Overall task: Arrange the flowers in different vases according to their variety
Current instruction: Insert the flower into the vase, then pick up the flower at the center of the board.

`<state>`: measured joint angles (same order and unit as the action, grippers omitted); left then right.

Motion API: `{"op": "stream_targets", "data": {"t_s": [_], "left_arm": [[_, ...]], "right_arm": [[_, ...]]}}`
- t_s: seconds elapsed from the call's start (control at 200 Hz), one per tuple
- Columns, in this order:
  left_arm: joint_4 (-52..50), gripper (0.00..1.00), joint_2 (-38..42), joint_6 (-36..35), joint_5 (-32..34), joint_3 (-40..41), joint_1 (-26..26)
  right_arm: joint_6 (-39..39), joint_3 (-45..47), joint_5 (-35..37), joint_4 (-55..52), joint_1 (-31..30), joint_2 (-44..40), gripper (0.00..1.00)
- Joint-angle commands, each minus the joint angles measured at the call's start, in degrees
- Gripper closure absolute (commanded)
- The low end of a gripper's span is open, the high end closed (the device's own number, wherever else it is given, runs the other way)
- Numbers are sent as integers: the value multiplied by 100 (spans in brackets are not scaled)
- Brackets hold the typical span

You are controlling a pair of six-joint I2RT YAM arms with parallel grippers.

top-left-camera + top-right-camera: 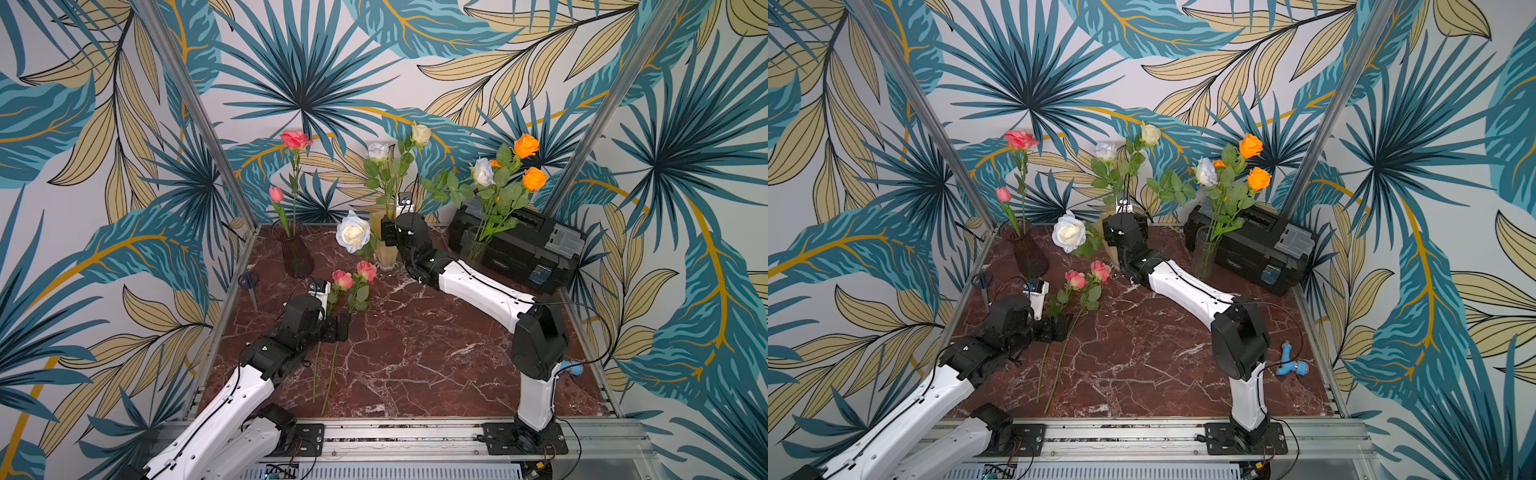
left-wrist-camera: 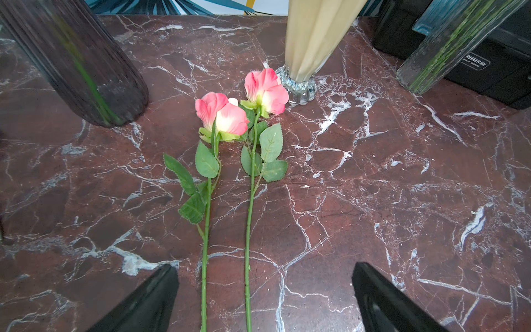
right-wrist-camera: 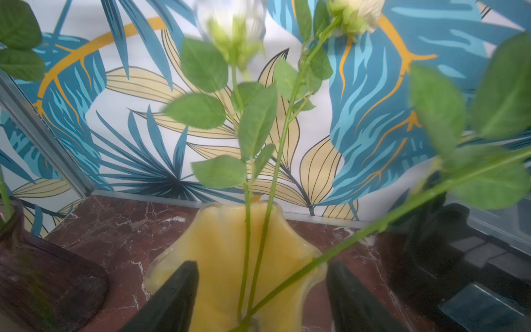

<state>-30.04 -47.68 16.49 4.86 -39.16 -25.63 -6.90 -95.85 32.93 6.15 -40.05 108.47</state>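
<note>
The left hand (image 2: 264, 304) sits low over the desk (image 2: 402, 186) with its fingers spread wide. Two pink roses (image 2: 222, 116) lie flat on the desk side by side. Both stems run through the gap between the fingers and touch neither. Their heads point away from the hand, toward the vases. One head lies just beside the glass foot of the cream vase (image 2: 313, 37), and the other lies between that vase and the dark purple vase (image 2: 71, 57).

The right hand (image 3: 263, 301) is at the mouth of the cream vase, fingers parted, one on each side of the wavy rim. Three green stems of white roses (image 3: 257, 120) rise from the vase between the fingers, with open space on both sides of them, so nothing is pinched.

In a top view the dark purple vase holds a pink rose (image 1: 296, 139) and a pink bud (image 1: 276, 194). The clear vase (image 1: 473, 249) holds orange roses (image 1: 526, 145), just beside the black toolbox (image 1: 528, 245).
</note>
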Motion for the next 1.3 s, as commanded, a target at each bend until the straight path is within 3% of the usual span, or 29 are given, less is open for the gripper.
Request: {"op": "stream_targets", "data": {"t_s": [0.0, 0.581, 0.871, 1.297], "left_arm": [[-194, 0, -59, -53, 83, -160, 47], [-943, 1, -847, -107, 402, -615, 352], [-1189, 11, -1508, 308, 443, -408, 425], [-880, 29, -3073, 530, 169, -420, 574]], "right_arm": [[-234, 260, -12, 171, -88, -578, 24], [-1164, 2484, -137, -344, -240, -2617, 25], [-1685, 3704, -122, -591, -289, -3675, 26], [-2110, 4409, -140, -841, -284, -4580, 27]]}}
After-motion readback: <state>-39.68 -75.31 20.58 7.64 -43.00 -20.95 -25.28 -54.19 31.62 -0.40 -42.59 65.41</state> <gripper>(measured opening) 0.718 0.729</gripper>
